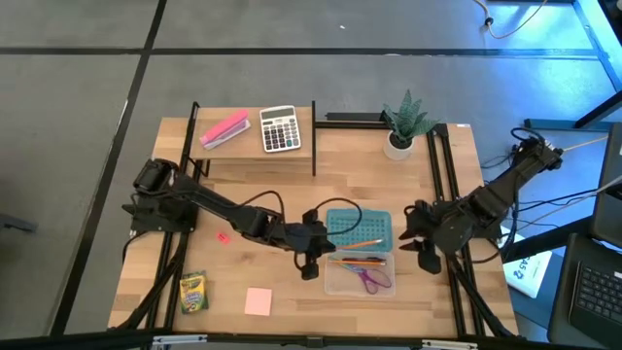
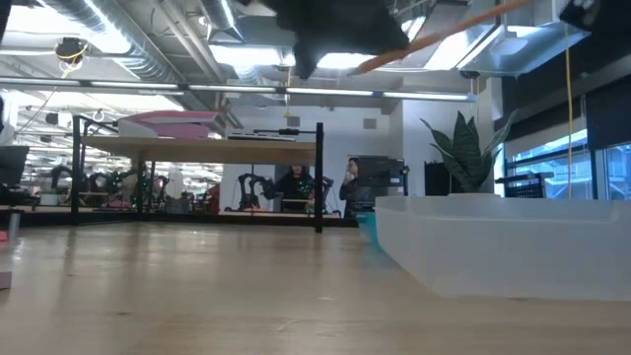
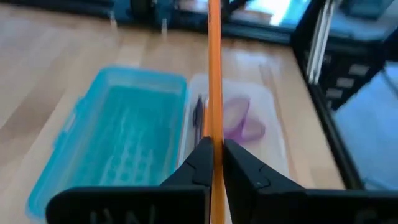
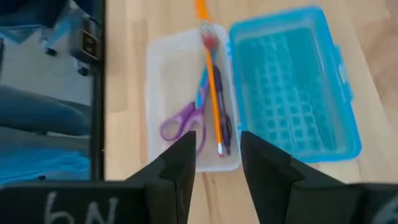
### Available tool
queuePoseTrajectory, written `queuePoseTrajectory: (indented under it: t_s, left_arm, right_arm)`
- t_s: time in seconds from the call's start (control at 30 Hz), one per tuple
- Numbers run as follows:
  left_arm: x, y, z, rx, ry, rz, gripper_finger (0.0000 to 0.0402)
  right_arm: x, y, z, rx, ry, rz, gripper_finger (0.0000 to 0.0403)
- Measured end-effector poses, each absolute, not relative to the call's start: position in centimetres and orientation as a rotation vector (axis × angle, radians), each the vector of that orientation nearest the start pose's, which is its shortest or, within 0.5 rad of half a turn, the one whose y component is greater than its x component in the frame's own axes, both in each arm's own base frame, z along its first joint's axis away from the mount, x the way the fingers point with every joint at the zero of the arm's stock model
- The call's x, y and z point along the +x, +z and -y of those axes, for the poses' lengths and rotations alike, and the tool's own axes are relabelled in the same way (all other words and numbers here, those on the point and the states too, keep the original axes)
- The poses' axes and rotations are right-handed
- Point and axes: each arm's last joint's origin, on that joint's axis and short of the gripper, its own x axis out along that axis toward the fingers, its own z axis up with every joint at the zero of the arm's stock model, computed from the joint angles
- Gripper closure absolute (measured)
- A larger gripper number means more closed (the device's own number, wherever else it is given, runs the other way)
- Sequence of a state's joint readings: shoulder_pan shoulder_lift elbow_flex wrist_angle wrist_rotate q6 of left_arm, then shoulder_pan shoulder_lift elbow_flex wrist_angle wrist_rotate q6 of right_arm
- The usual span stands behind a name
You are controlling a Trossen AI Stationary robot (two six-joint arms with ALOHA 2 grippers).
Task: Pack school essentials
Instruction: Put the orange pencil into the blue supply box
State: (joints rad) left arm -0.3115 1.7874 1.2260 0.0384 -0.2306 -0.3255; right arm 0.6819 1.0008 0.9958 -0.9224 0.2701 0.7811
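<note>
Two arms show from above: the left gripper [image 1: 313,261] hangs at the clear box's [image 1: 335,285] edge; the crayon box [image 1: 193,291] and pink notepad [image 1: 258,301] lie on the table [image 1: 292,194]. Its wrist view shows fingers [image 3: 199,163] pinching the orange pencil [image 3: 214,81] above purple scissors [image 3: 239,121]. The right gripper [image 4: 216,155] hovers spread.

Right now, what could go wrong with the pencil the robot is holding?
The left gripper pinches the long orange pencil above the clear case. Let go crooked, it might land across the rim or roll onto the table. The purple scissors and another pencil already lie inside, so it could end up resting on top of them.
</note>
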Motion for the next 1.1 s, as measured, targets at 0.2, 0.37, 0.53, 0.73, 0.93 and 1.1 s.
queuePoseTrajectory:
  t_s: [0.2,0.37,0.53,0.73,0.93,1.1]
  left_arm:
    - [39.6,21.6,12.1,-0.149,-0.025,-0.460,0.0388]
    - [40.3,19.8,12.3,-0.142,-0.021,-0.480,0.0388]
    - [40.8,17.9,12.6,-0.091,-0.043,-0.499,0.0388]
    - [41.2,15.9,12.8,-0.062,-0.055,-0.535,0.0388]
    - [41.3,15.1,12.7,-0.052,-0.055,-0.556,0.0388]
    - [41.4,14.2,12.5,-0.052,-0.048,-0.580,0.0388]
  right_arm:
    - [14.4,32.4,-10.7,0.291,0.067,-0.874,0.0274]
    - [14.4,32.5,-10.7,0.294,0.067,-0.874,0.0274]
    - [14.4,32.5,-10.7,0.294,0.067,-0.874,0.0274]
    - [14.3,32.5,-10.6,0.292,0.064,-0.880,0.0274]
    - [14.3,32.5,-10.6,0.289,0.062,-0.883,0.0274]
    - [14.3,32.4,-10.6,0.288,0.062,-0.886,0.0274]
